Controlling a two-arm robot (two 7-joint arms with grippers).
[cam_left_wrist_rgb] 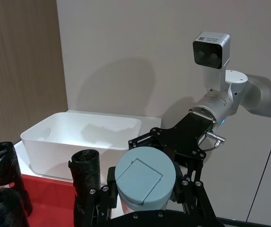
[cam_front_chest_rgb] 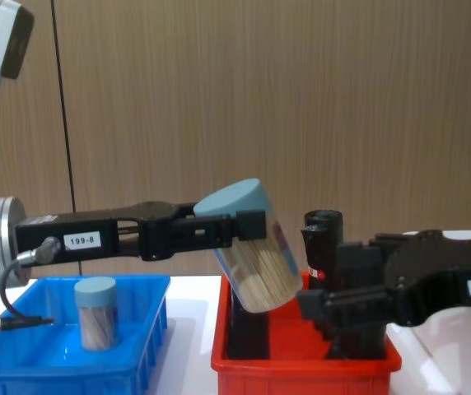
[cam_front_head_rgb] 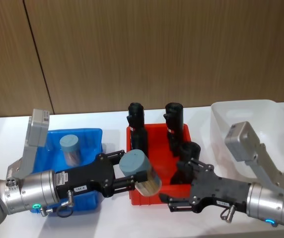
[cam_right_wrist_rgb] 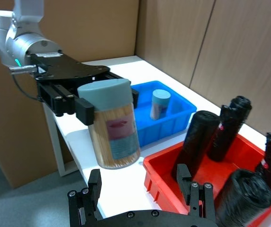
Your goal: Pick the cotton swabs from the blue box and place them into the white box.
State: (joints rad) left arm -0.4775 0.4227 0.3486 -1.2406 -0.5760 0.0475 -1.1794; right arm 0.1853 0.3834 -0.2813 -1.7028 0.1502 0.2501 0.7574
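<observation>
Our left end effector (cam_front_head_rgb: 127, 171) clenches the cotton swabs jar (cam_front_head_rgb: 138, 167) near its top; light, slick, we judge. Right end effector (cam_front_head_rgb: 184, 184), three o'clock, released.

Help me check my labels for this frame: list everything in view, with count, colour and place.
cotton swabs: two clear jars with blue-grey lids; one stands in the blue box, one is held tilted above the red bin's left part.
blue box: one, bright blue, table's left.
red bin: one, red, centre.
black rolls: at least four, black, upright in the red bin.
white box: one, translucent white, table's right.
table: one, white.
wall: brown wood panels, behind.
left gripper: black, shut on the tilted jar.
right gripper: black, open, at the red bin's front right.
</observation>
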